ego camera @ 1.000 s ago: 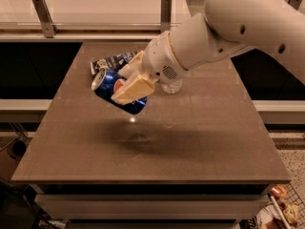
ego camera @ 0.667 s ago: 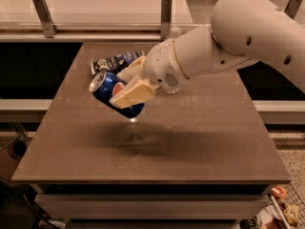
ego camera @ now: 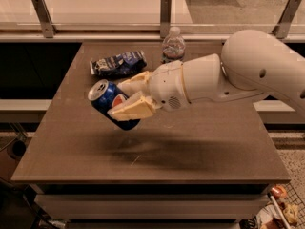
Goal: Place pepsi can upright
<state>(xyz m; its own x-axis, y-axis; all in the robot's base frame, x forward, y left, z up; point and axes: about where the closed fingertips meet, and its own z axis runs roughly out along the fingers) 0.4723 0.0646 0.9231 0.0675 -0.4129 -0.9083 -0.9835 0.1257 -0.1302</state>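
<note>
Desk [ego camera: 214, 161] of flat brown board carries everything. Over it a bulky white robot arm [ego camera: 248, 70] reaches leftward, its cream two-finger pincer [ego camera: 116, 100] clamped around the small blue aluminium Pepsi can [ego camera: 102, 95]. The can hangs over the desk, left of centre, tilted with its silver top up and leftward; the shadow beneath suggests it probably touches nothing. Against a second ago it sits lower, so lowering seems begun, though it still needs righting. Behind lie a crumpled dark blue foil snack bag [ego camera: 118, 63] and an upright clear plastic water bottle [ego camera: 173, 46].
</note>
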